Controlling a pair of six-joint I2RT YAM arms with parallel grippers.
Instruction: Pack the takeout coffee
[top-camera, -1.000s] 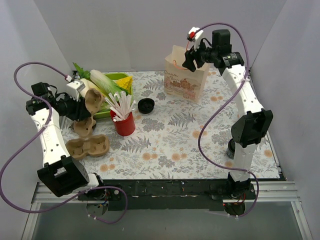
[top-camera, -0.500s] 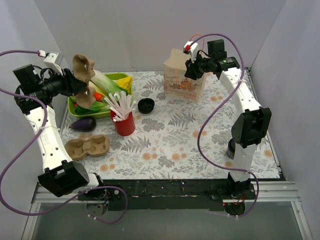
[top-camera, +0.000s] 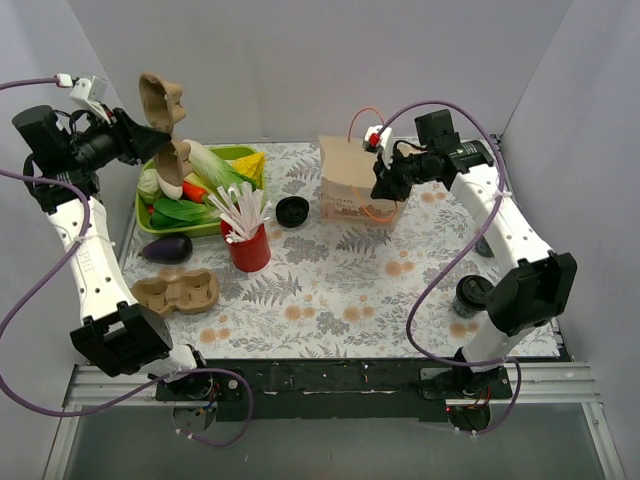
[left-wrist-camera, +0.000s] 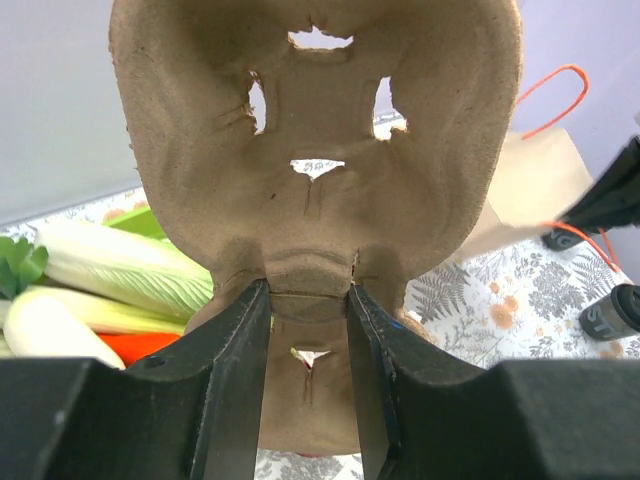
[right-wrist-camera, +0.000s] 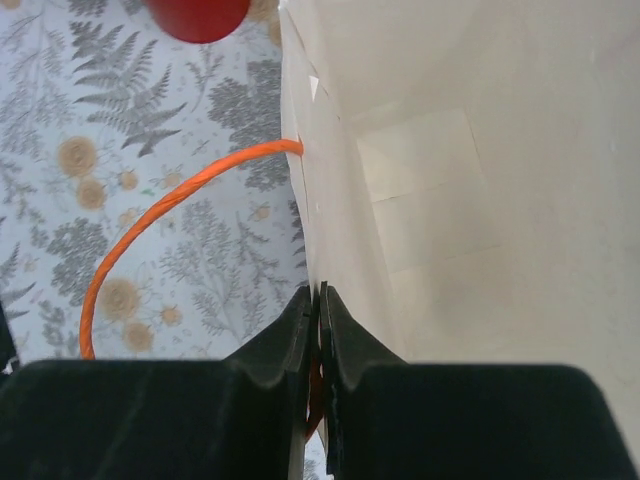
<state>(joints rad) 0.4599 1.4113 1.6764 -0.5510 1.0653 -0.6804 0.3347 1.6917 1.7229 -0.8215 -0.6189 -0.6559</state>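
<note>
Seen from above, the left arm stands tall at the 9 o'clock edge of the table (top-camera: 330, 290), elbow high and forearm pointing toward the back wall. The left fingers (left-wrist-camera: 240, 350) are clamped on the narrow waist of a brown pulp cup carrier (top-camera: 165, 130), which is held upright in the air above a green tray (top-camera: 228, 151) of vegetables. The left wrist camera shows this grip, with one finger on each side of the waist. In that view the carrier fills the frame and hides most of the table.

At about 8 o'clock lie an aubergine (top-camera: 166, 248) and a second carrier (top-camera: 177, 292). Nearer the centre stands a red cup (top-camera: 249, 250) of white straws. A loose black lid (top-camera: 292, 211) lies near it at its 2 o'clock.

At 12 o'clock stands a paper bag (top-camera: 350, 185) with orange handles. The right arm reaches to it from the 5 o'clock corner, bent at the elbow. The right fingers (right-wrist-camera: 290, 340) are pressed together on the bag's front wall. The right wrist camera shows the paper pinched between them, and pale paper fills the right half of that view.

The takeout coffee (top-camera: 470, 295) stands on the table at 4 o'clock, well apart from the bag and just beside the right arm. Its top is too dark to make out clearly. A dark shape behind the forearm at 3 o'clock is too hidden to name.
</note>
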